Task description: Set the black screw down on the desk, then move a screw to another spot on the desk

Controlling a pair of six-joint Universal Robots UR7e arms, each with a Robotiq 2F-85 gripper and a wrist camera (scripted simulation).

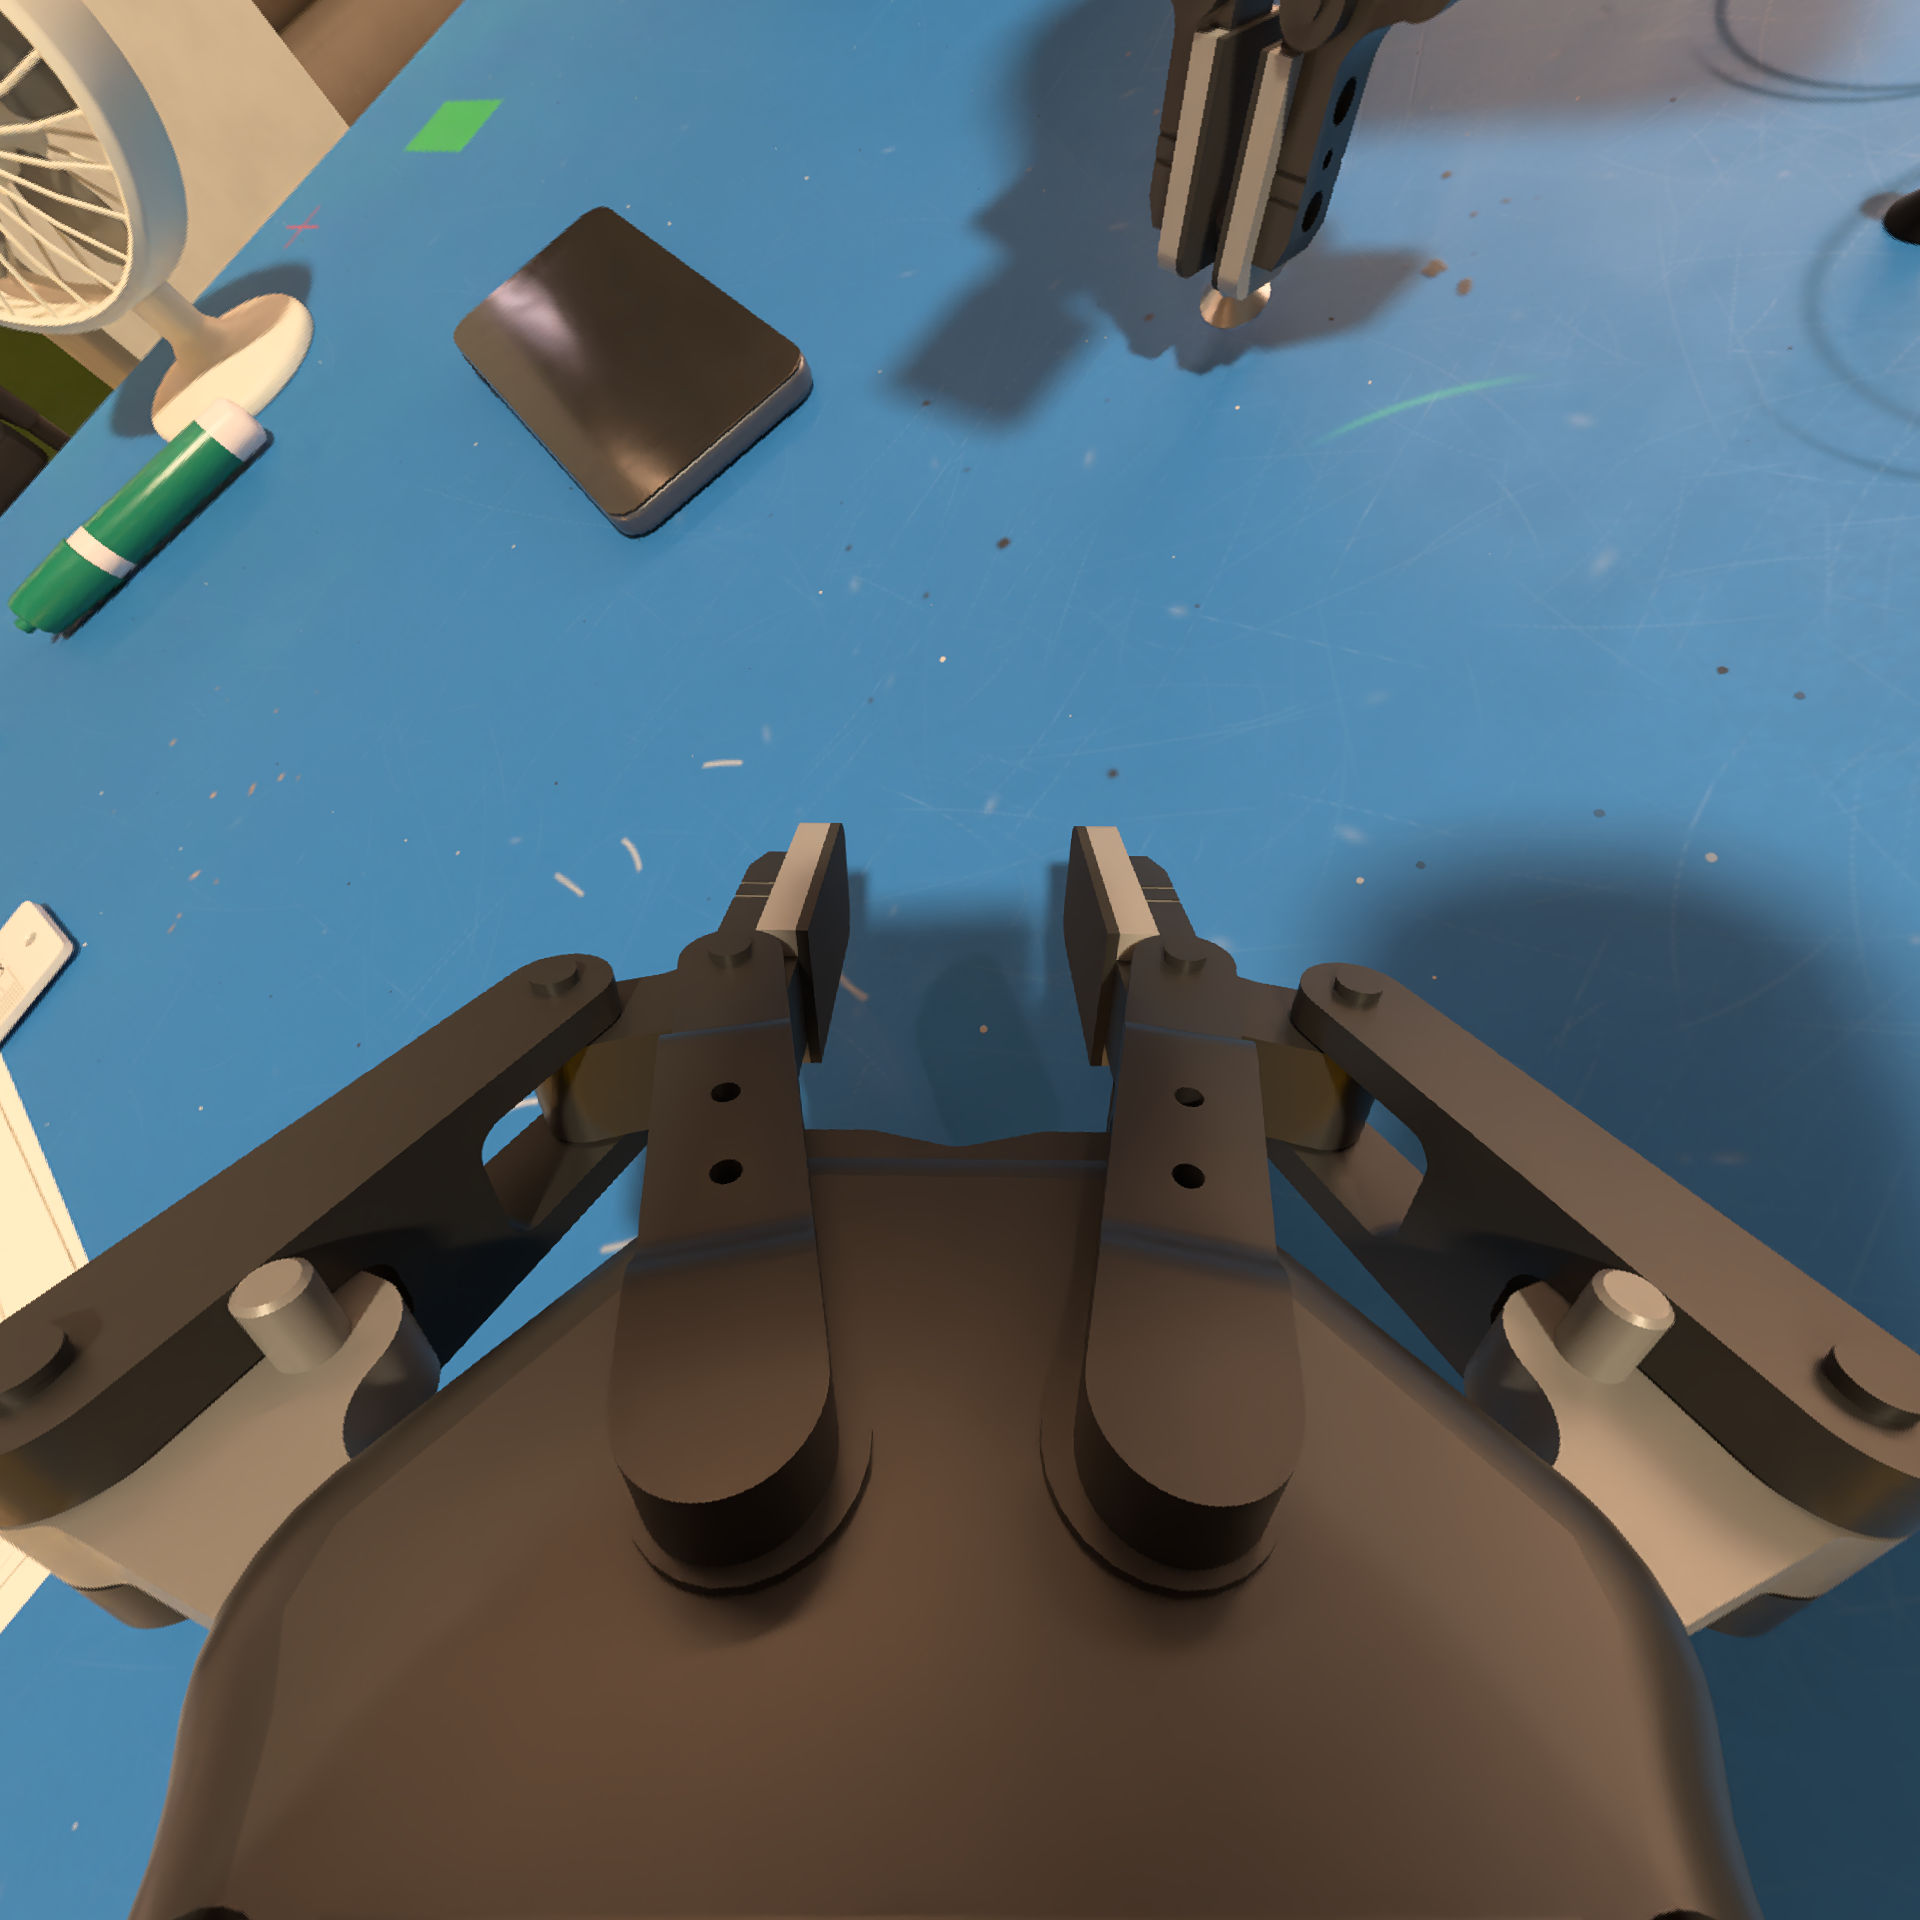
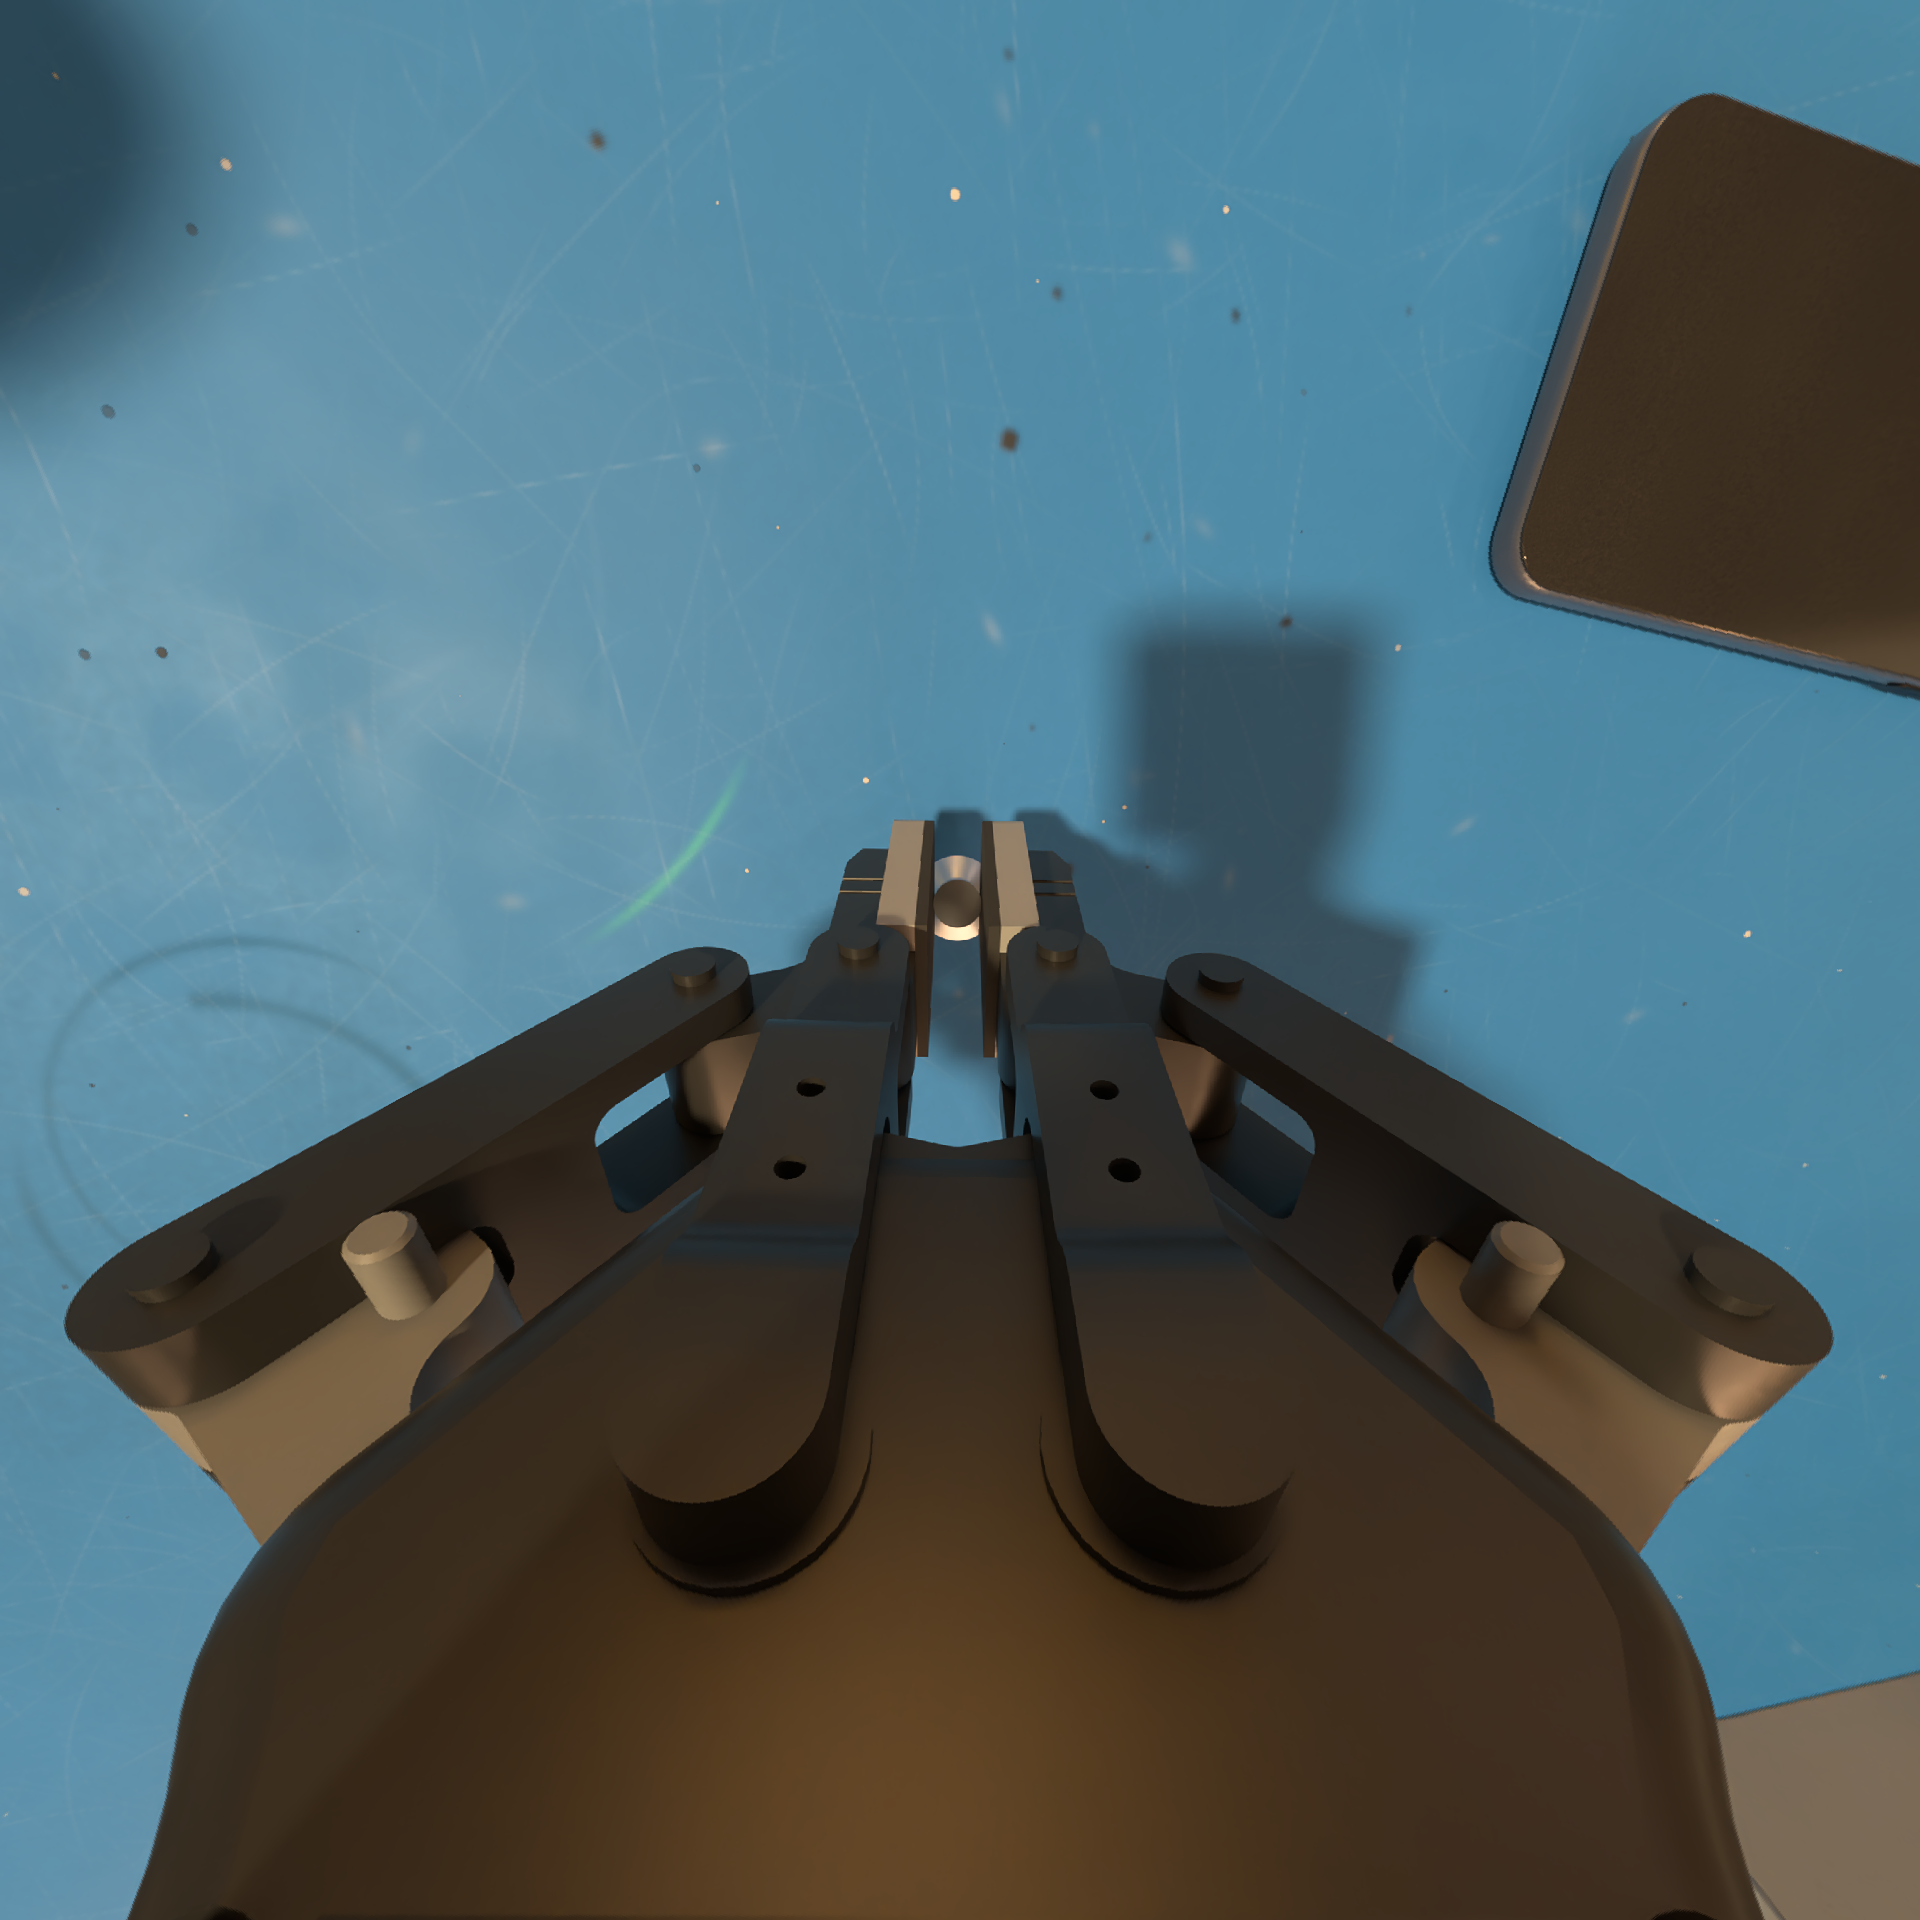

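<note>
A silver screw (image 2: 956,899) sits pinched between the fingers of my right gripper (image 2: 958,831), which is shut on it, pointing down at the blue desk (image 2: 520,520). In the left wrist view the right gripper (image 1: 1208,275) stands upright at the top right, with the screw's head (image 1: 1233,304) poking out below the fingertips, at or just above the desk surface. My left gripper (image 1: 956,842) is open and empty, hovering over bare desk (image 1: 1039,623) nearer the front. What looks like the black screw shows at the right edge of the left wrist view.
A dark flat slab (image 1: 632,364) lies left of the right gripper and also shows in the right wrist view (image 2: 1745,395). A green marker (image 1: 135,520) and a white fan (image 1: 83,177) stand by the desk's left edge. A white device (image 1: 26,961) lies at the left.
</note>
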